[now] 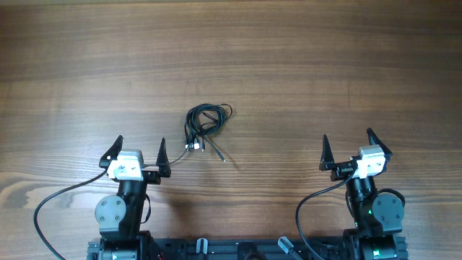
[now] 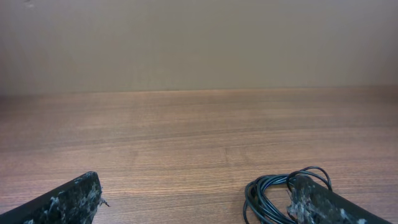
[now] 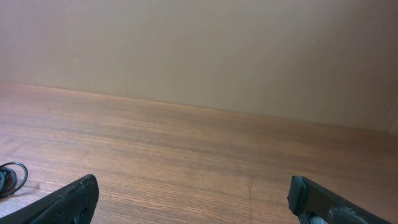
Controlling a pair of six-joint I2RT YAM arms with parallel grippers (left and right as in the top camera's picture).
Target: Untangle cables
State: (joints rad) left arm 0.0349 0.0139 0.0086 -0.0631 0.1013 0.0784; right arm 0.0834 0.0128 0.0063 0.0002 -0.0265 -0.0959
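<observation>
The cables (image 1: 204, 124) are thin black cords in a small tangled coil near the middle of the wooden table, with silver plug ends trailing toward the front. My left gripper (image 1: 138, 148) is open and empty, front-left of the coil. In the left wrist view the coil (image 2: 267, 198) lies just inside the right finger of the open left gripper (image 2: 199, 205). My right gripper (image 1: 356, 144) is open and empty, far to the right of the cables. In the right wrist view a loop of the cables (image 3: 12, 177) shows at the left edge, beside the right gripper (image 3: 193, 199).
The wooden table (image 1: 303, 65) stretches around the coil. Thick black arm cables (image 1: 58, 198) run along the front edge by the arm bases. A plain beige wall (image 2: 199, 43) stands behind the table.
</observation>
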